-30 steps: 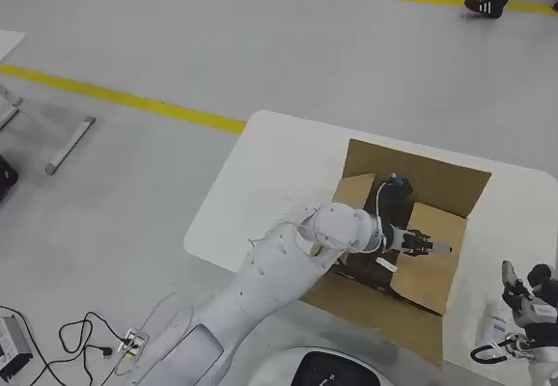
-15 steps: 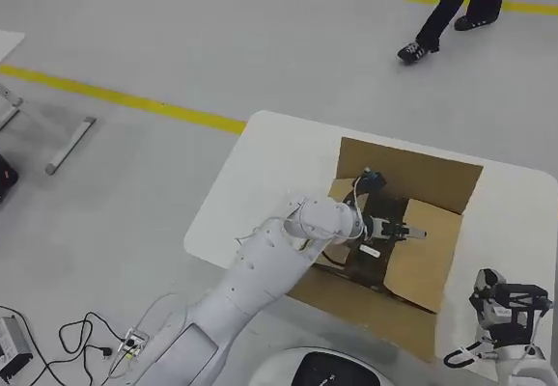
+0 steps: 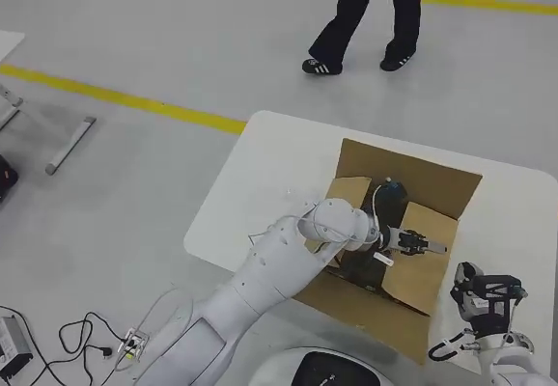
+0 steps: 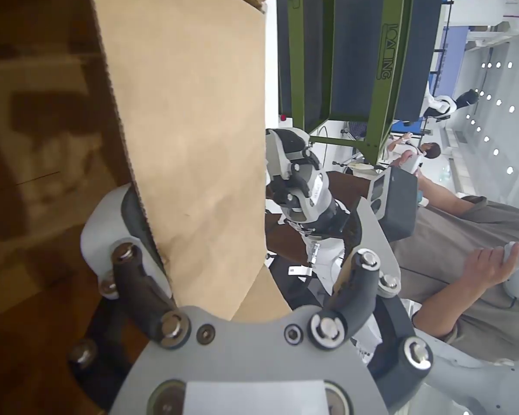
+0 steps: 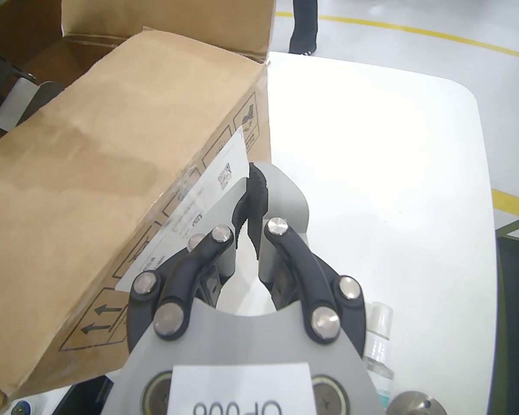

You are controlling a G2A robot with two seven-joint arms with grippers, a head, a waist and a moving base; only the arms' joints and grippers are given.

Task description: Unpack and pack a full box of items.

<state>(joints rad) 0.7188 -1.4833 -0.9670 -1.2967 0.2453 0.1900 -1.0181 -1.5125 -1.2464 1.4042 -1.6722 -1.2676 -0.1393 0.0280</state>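
The cardboard box (image 3: 412, 176) stands open on the white table (image 3: 279, 174). The left gripper (image 4: 242, 213) is inside it, its fingers spread wide with the edge of an inner flap (image 4: 190, 122) between them. The right gripper (image 5: 251, 194) hovers just beside the box's labelled outer wall, fingers pressed together and holding nothing. A small clear bottle (image 5: 378, 345) sits near it on the table.

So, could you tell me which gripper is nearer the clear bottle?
Right: the right gripper is beside the bottle; the left gripper straddles the box flap, farther off.
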